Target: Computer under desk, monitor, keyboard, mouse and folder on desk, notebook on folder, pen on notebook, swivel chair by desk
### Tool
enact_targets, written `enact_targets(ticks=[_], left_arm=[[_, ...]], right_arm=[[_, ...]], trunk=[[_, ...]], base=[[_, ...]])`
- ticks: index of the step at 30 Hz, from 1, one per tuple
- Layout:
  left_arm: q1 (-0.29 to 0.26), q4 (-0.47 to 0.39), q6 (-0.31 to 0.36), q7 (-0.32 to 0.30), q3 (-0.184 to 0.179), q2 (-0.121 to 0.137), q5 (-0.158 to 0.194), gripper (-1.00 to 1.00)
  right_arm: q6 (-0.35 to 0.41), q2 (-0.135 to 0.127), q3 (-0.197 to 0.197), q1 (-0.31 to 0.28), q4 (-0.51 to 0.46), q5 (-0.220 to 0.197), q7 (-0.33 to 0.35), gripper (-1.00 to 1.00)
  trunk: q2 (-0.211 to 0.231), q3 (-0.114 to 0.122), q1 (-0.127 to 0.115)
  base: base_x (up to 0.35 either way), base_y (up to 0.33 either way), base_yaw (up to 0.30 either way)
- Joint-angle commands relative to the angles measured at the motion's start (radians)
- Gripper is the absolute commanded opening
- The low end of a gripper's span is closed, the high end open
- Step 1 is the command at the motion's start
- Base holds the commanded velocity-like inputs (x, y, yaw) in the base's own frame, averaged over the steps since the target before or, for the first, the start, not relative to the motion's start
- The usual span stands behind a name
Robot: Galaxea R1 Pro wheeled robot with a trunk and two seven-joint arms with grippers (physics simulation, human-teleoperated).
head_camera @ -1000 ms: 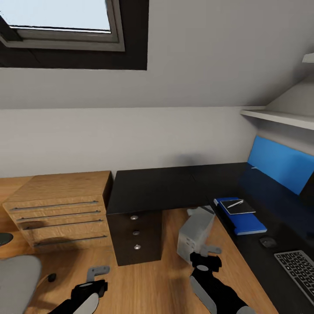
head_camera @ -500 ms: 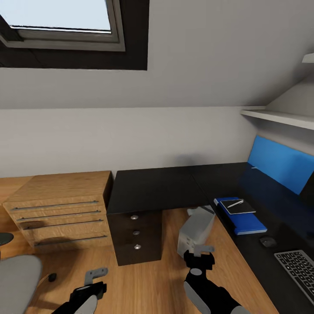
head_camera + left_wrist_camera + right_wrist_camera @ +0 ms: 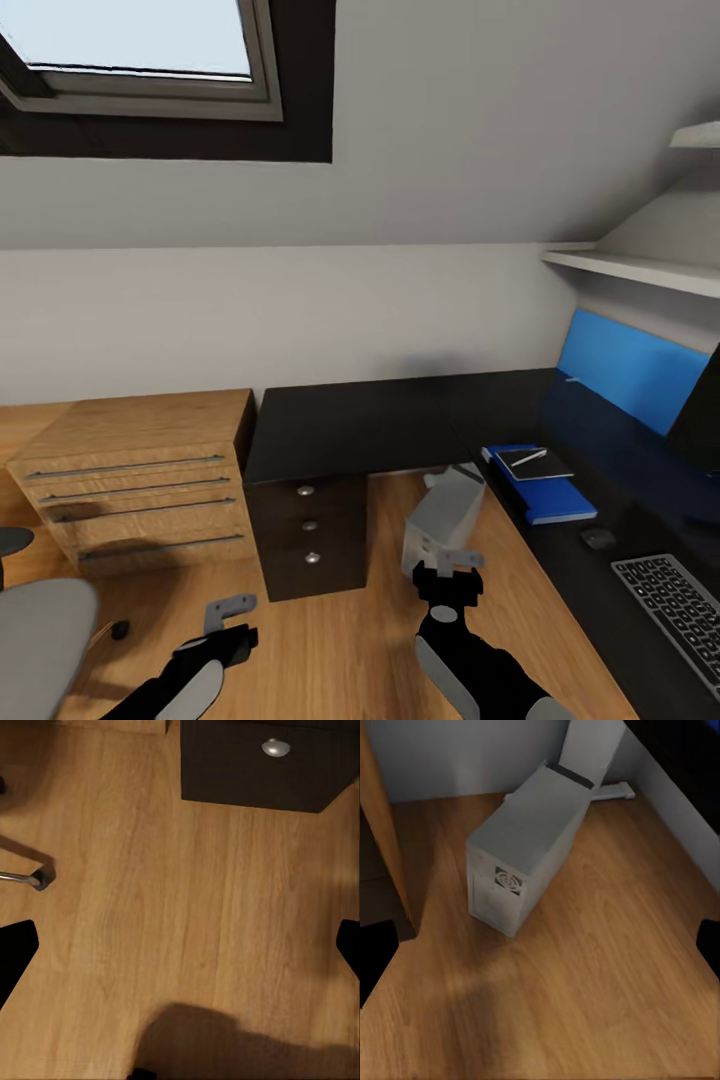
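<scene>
The computer (image 3: 443, 520) stands on the floor in the lower middle of the head view, tilted, at the inner corner of the desk (image 3: 400, 425) but mostly out in the open rather than under the top. Since a second ago the whole view has slid a little leftward, so the camera has turned; the dark edge of the monitor (image 3: 700, 420) now enters at the right. The right gripper (image 3: 448, 572) has shifted left and now sits directly in front of the tower's port face.

In the right wrist view the computer (image 3: 529, 847) lies ahead, apart from the black fingertips (image 3: 376, 945) at the frame's sides: that hand is spread wide and holds nothing. The left gripper (image 3: 232, 610), low left, is equally spread and empty over bare floor.

On the desk at right, the pen (image 3: 530, 457) lies on the notebook (image 3: 535, 464), on the folder (image 3: 540, 485), with the mouse (image 3: 598, 538) and keyboard (image 3: 675, 605) nearer.

The chair (image 3: 40, 640) is cut off at lower left, with only seat, an armrest and a caster visible. The monitor and keyboard are cropped, and the tower's far end is hidden by the desk edge.
</scene>
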Motion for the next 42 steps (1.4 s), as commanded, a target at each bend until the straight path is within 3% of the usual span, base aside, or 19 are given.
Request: enact_targets(ticks=[1,3,4,18,28,42], left_arm=[[-0.001,-0.008,0.002,0.002,-0.003,0.001,0.005,1.0],[-0.001,-0.019,0.002,-0.01,-0.003,0.001,0.005,1.0],[-0.001,-0.17,0.002,-0.108,-0.003,0.001,0.005,1.0],[-0.001,-0.175,0.0,-0.107,-0.002,0.01,0.004,1.0],[-0.001,-0.201,0.0,-0.105,-0.004,0.03,0.009,1.0],[-0.001,-0.209,0.0,-0.105,-0.005,0.039,0.012,1.0]], right_arm=[[0.006,-0.001,0.004,-0.002,-0.001,-0.005,-0.007,1.0],[0.004,-0.001,0.002,-0.001,0.0,-0.009,-0.006,1.0],[-0.003,-0.002,-0.002,-0.001,0.0,-0.012,-0.007,1.0],[-0.063,-0.011,-0.009,0.0,0.004,-0.023,-0.006,1.0],[-0.084,-0.048,-0.01,0.0,0.002,-0.116,-0.005,1.0],[-0.088,-0.056,-0.013,0.0,0.0,-0.131,-0.004,1.0]], trunk=[[-0.001,-0.002,0.0],[-0.001,-0.002,0.0],[-0.001,-0.002,0.0],[-0.001,-0.002,0.0],[-0.001,-0.002,0.0],[-0.001,-0.002,0.0]], base=[[-0.008,0.0,-0.21],[-0.005,0.0,-0.233],[-0.002,0.0,-0.249],[-0.001,0.0,-0.26],[0.0,0.0,-0.264],[0.0,0.0,-0.264]])
